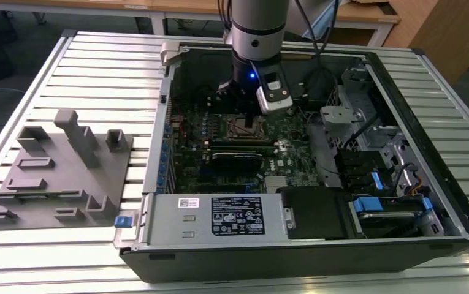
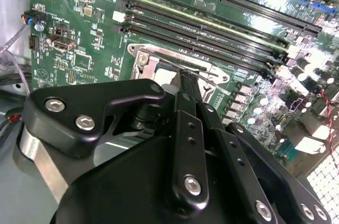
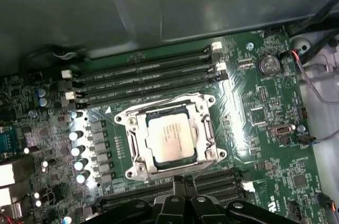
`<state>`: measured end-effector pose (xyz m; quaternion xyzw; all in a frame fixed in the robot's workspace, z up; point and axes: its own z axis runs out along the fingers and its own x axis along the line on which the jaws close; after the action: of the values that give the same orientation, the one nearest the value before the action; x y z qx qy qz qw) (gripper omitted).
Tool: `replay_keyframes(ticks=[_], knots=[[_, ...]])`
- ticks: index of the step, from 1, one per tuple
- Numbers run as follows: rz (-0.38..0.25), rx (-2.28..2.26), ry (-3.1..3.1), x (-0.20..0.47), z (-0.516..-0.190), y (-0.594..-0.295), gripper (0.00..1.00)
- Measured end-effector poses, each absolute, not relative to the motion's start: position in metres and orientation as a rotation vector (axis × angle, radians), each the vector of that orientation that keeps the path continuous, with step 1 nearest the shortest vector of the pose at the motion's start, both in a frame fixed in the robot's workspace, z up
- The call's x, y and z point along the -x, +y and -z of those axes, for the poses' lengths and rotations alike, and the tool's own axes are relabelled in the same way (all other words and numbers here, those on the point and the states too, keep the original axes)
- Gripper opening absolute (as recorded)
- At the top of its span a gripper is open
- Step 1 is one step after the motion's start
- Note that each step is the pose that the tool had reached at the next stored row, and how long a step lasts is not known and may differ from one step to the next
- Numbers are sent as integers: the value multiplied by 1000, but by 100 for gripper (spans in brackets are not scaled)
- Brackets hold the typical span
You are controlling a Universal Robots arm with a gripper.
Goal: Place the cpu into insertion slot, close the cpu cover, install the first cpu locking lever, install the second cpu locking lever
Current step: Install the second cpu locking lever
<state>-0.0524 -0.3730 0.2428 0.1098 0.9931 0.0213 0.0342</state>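
Note:
The cpu (image 3: pixel 170 138), a silvery-tan square, sits in the insertion slot (image 3: pixel 172 135) on the green motherboard (image 3: pixel 254 144). The cpu cover (image 3: pixel 139 138) lies flat around it, and the chip shows through its central opening. A thin wire lever (image 3: pixel 159 102) runs along the socket's side nearest the memory slots. My gripper (image 3: pixel 183 180) hovers at that same side of the socket, black fingers pressed together and nothing seen between them. In the second wrist view the gripper (image 2: pixel 186 75) tips reach the socket rim (image 2: pixel 142 57). In the exterior view the gripper (image 1: pixel 246 117) hangs just above the slot (image 1: pixel 246 128).
Long black memory slots (image 3: pixel 143 75) flank the socket. The case's metal wall (image 3: pixel 106 12) rises behind them. A power supply (image 1: pixel 234 214) and drive bays with blue tabs (image 1: pixel 390 205) fill the case's near side. A grey fixture block (image 1: pixel 54 171) lies on the slatted table.

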Motion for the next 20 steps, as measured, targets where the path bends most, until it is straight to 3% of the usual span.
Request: replay_keyframes(ticks=[20], knots=[[-68, -277, 3058, 62, -225, -378, 10]])
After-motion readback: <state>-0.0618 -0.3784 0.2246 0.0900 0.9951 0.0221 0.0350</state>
